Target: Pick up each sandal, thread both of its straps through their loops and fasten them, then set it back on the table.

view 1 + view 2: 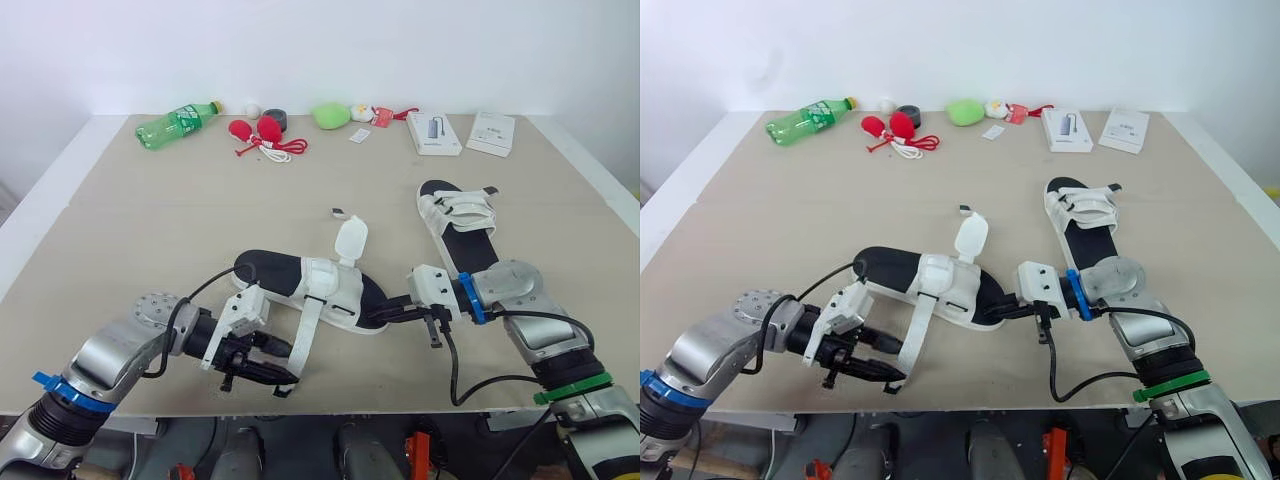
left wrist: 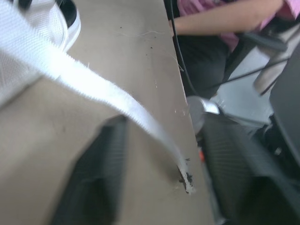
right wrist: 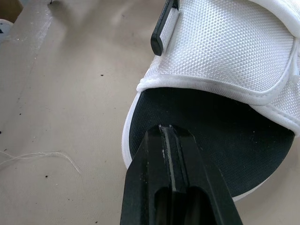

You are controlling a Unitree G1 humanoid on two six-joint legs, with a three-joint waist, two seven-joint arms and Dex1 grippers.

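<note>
White wall backs a wide tan table (image 1: 150, 230), and both sandals lie on it.

The nearer sandal (image 1: 335, 290) sits at the middle front, flat on its sole. Its long axis runs on a slant, with the heel towards the robot's left and a little farther away, and the toe towards the right and nearer the front edge. The black insole faces up under a white mesh upper. One broad strap flap (image 1: 351, 240) stands upright over the far side of the upper, unfastened. A narrow white strap (image 1: 303, 335) trails from the near side of the upper towards the front edge of the table, and its end is frayed.

The left gripper (image 1: 285, 366) lies low at the front edge with its fingers spread, and the narrow strap passes between them. I cannot tell whether either finger touches it. The right gripper (image 3: 167, 127) has its fingers pressed together, with the tips at the toe end of this sandal, over the rim of the insole.

The second sandal (image 1: 460, 225) lies farther off on the right, beyond the right arm. Its long axis points almost straight away from the robot, and white straps lie across its middle.

Along the far edge lie a green bottle (image 1: 177, 123) on its side and two white boxes (image 1: 434, 132). The label and the print on them are too small to read. In the left wrist view, a person's arm (image 2: 220, 18) shows beyond the table edge.
</note>
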